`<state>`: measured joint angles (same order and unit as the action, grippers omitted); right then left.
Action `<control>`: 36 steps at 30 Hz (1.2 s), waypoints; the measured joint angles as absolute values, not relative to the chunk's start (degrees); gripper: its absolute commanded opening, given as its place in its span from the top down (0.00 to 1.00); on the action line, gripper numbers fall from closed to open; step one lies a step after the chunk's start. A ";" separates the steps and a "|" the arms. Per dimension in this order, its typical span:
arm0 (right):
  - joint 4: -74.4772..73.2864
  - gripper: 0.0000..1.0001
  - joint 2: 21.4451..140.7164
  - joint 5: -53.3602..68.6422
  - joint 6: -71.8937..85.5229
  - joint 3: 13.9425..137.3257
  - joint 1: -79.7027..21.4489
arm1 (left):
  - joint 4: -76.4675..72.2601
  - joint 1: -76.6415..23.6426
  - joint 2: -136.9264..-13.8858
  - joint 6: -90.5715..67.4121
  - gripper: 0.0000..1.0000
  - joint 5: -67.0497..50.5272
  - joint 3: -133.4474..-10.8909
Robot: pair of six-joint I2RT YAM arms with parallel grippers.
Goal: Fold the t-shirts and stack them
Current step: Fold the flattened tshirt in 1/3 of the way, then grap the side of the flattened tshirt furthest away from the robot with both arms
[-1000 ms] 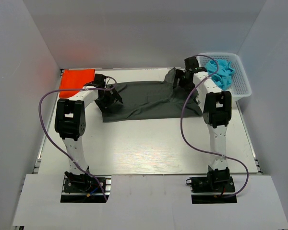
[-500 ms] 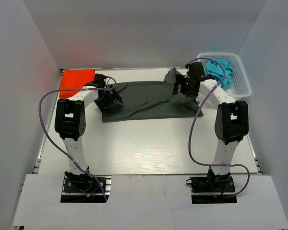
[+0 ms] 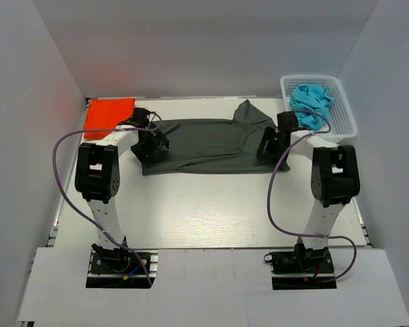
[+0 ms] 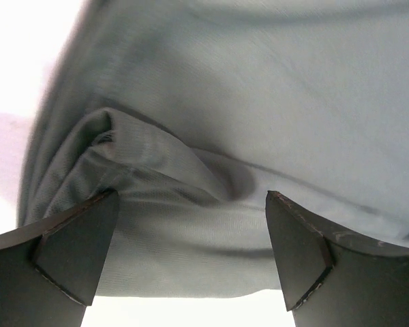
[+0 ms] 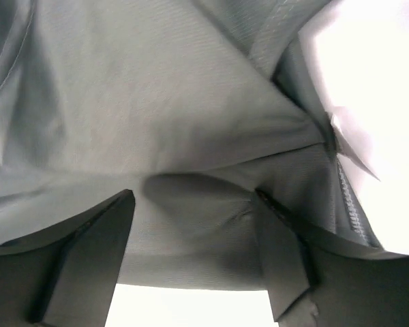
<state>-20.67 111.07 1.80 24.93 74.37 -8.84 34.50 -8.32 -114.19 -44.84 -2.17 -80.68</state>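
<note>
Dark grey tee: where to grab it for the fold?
The dark grey t-shirt lies flat, long axis left-right, so I'd pinch its two short ends from above: left gripper at the left edge, right gripper at the right edge, where fabric bunches between open jaws.

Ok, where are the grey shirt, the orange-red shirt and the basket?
grey shirt (image 3: 204,142): top external view, flat middle panel.
orange-red shirt (image 3: 109,114): top external view, centre of the cloth.
basket (image 3: 343,112): top external view, right mesh wall.
</note>
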 measured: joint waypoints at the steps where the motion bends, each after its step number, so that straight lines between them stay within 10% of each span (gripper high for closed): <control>1: -20.21 0.25 109.49 1.45 25.76 72.12 -8.19 | 34.50 -8.32 -113.89 -45.21 0.00 -1.63 -80.27; 21: -26.59 0.10 85.65 7.73 20.18 48.34 -14.11 | 46.92 -8.75 -91.98 -46.24 0.00 -0.95 -56.64; 31: -27.62 0.10 91.68 1.91 21.04 73.58 -13.82 | 43.44 -6.63 -95.53 -43.18 0.03 8.95 -76.82; 36: -27.38 0.10 102.15 -2.09 22.52 84.18 -13.50 | 41.41 -4.75 -108.22 -42.44 0.28 10.28 -83.99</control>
<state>-27.38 102.15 -2.09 22.52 84.18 -13.50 41.41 -4.75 -108.22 -42.44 10.28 -83.99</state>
